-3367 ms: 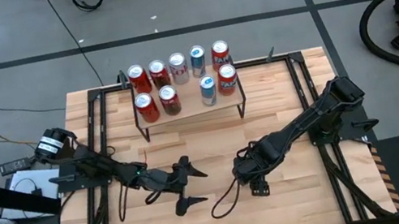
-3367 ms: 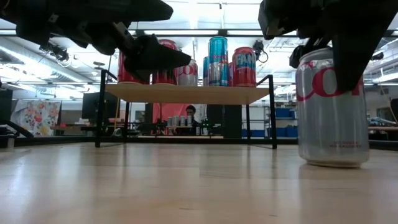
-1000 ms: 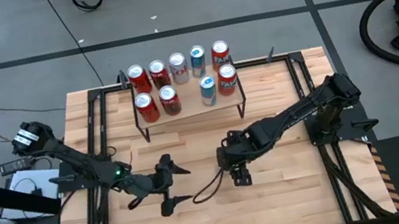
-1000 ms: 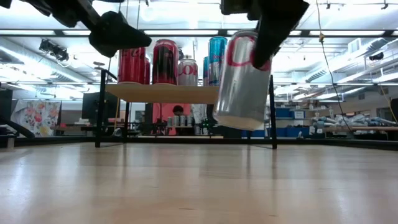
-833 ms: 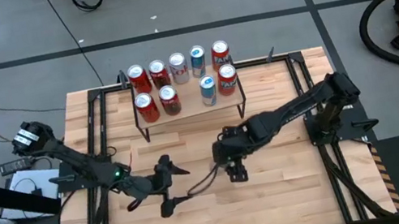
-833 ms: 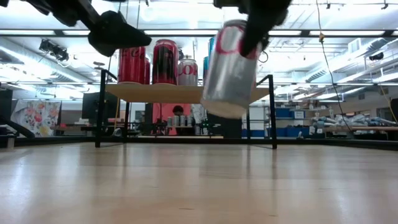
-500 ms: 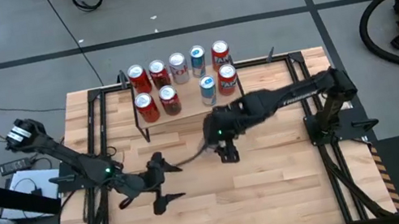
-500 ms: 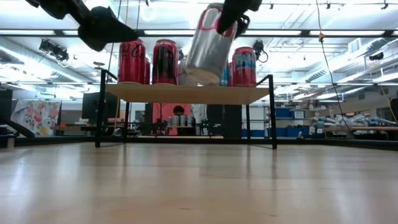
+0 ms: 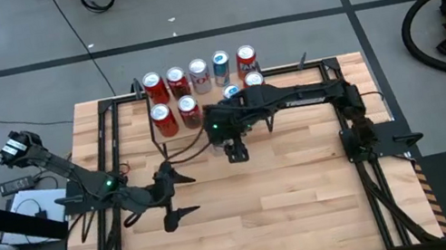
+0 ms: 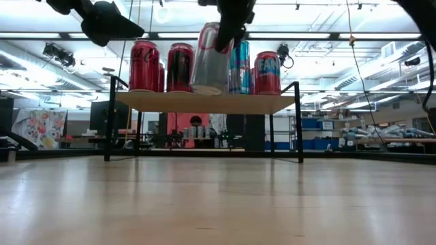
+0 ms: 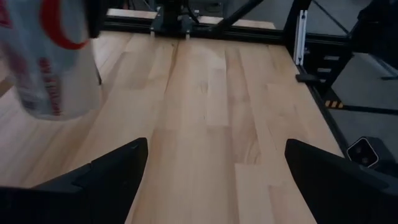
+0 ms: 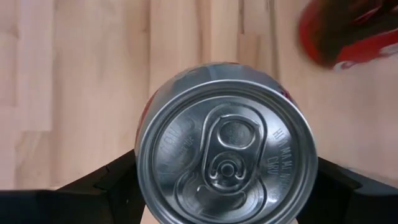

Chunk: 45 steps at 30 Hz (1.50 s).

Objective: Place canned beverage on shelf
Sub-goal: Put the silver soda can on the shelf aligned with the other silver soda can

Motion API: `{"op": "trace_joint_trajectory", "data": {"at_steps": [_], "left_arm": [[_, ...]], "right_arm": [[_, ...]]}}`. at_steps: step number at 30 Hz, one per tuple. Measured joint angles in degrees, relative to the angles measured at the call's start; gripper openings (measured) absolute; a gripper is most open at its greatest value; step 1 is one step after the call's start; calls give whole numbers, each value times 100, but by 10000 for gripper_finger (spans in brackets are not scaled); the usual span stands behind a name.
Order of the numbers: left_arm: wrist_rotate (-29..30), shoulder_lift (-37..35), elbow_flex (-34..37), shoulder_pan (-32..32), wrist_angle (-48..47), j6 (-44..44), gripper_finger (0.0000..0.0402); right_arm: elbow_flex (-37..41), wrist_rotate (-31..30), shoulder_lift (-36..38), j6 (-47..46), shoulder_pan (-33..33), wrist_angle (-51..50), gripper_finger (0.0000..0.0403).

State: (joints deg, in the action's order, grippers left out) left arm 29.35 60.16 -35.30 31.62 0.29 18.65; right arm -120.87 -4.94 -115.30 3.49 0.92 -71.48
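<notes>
The right gripper (image 12: 227,186) clamps its jaws on either side of a silver canned beverage (image 10: 211,61), seen lid-on from the wrist with the pull tab facing the camera. The can hangs slightly tilted just above the front edge of the shelf (image 10: 204,102), its base close to the light-wood board; whether it touches cannot be told. From overhead, the right arm reaches across the desk (image 9: 294,214) from its base at the right edge, the gripper sitting at the shelf's front edge. Behind the silver can, red cans (image 10: 144,66) and a blue can (image 10: 240,67) stand upright on the board. The left gripper (image 9: 170,199) hovers with jaws spread wide and empty over the desk's left half, well apart from the shelf.
</notes>
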Motion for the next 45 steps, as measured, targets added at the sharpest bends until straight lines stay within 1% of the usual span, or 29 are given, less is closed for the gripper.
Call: {"op": "trace_joint_trajectory", "data": {"at_steps": [5, 12, 15, 20, 32, 38, 45], "left_arm": [[1, 0, 1, 0, -172, 35, 391], [1, -2, 1, 0, -118, 62, 391], [19, -2, 1, 0, -53, 35, 391], [62, -2, 1, 0, -29, 89, 391], [65, 0, 1, 0, 49, 127, 391], [65, 0, 1, 0, 45, 123, 391], [63, 0, 1, 0, 45, 125, 391]], "right_arm": [[-451, -72, -194, 384, 120, -196, 316], [-462, -530, -42, 624, 184, -79, 316], [-460, -559, -63, 681, 262, -70, 316], [-460, -806, -75, 681, 343, 49, 316], [-460, -787, -79, 370, 564, 11, 316], [-458, -754, -79, 384, 543, -19, 316], [-455, -861, -79, 208, 546, -20, 316]]}}
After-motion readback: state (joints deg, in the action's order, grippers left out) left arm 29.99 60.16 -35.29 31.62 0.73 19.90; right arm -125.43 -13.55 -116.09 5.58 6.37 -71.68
